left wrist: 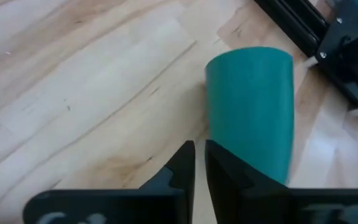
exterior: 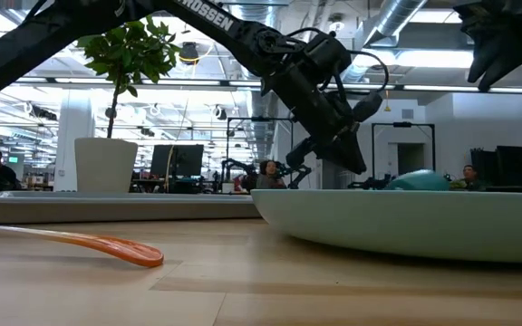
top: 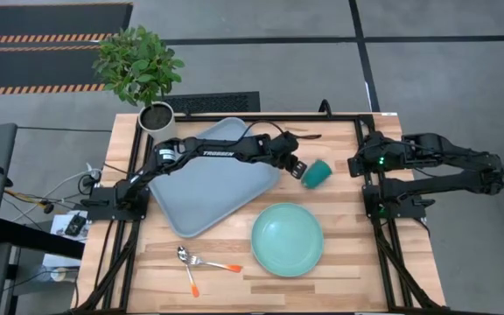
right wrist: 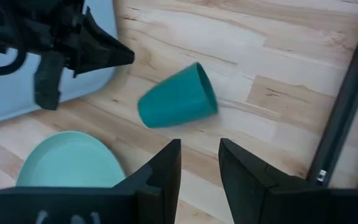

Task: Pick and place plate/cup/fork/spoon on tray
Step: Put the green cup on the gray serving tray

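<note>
The dark teal cup (top: 316, 173) lies on its side on the bare wood between the tray (top: 201, 188) and my right arm, its wider end toward the table's right. My left gripper (top: 296, 165) reaches across the tray's right corner and hovers just left of the cup, fingers shut; in the right wrist view its tip (right wrist: 128, 57) stands apart from the cup (right wrist: 178, 98). My right gripper (right wrist: 199, 152) is open above the table right of the cup, holding nothing. The mint-green plate (top: 287, 238) rests flat near the front. A spoon and a fork (top: 201, 262) with orange handles lie at front left.
A white plant pot (top: 156, 115) with a leafy plant stands at the far left corner. Black frame rails (top: 383, 236) run along both sides of the table. Bare wood lies between the cup and the plate.
</note>
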Robot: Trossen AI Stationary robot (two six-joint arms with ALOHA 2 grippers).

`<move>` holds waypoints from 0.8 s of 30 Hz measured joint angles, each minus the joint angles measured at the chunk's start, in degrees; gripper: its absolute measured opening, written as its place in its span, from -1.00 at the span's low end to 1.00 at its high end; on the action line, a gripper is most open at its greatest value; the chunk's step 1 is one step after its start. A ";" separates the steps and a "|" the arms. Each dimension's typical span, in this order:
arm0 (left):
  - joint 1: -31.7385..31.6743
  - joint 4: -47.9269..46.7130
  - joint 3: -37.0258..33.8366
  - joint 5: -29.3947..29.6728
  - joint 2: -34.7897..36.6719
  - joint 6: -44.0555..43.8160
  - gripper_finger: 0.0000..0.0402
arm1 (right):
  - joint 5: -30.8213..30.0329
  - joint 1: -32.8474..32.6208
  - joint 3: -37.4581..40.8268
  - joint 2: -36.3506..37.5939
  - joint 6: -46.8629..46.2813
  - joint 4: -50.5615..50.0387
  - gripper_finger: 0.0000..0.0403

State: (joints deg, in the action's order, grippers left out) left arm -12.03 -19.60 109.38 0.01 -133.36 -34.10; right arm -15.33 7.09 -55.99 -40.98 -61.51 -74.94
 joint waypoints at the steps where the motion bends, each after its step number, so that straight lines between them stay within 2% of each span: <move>1: 0.00 -0.02 0.00 -0.66 0.00 0.34 -0.85 | -0.44 0.00 0.00 -0.56 -0.01 -0.20 -0.34; 5: 0.00 -0.21 0.00 -4.35 0.00 2.03 -0.66 | -0.71 0.00 0.02 -4.15 -0.38 -0.06 -0.36; 10: -0.16 -1.25 0.00 -9.17 0.00 1.42 -0.31 | -0.26 -1.21 0.02 -11.25 -0.87 -2.45 -0.36; 15: -0.26 -5.92 -0.02 -12.21 0.00 0.99 -0.03 | -0.14 -4.02 0.07 -17.67 -1.45 -3.37 -0.36; 19: -0.37 -11.05 -0.02 -16.37 0.25 2.88 0.07 | 0.24 -7.68 0.07 -20.23 -1.44 -3.06 -0.36; 24: -0.06 -18.23 -0.07 -16.40 1.99 6.80 0.07 | 0.26 -12.16 1.11 -22.40 -3.22 -2.08 -0.36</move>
State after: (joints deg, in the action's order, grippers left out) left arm -12.09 -37.84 109.32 -16.39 -131.37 -27.30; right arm -15.07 -5.07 -54.87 -63.38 -64.73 -77.02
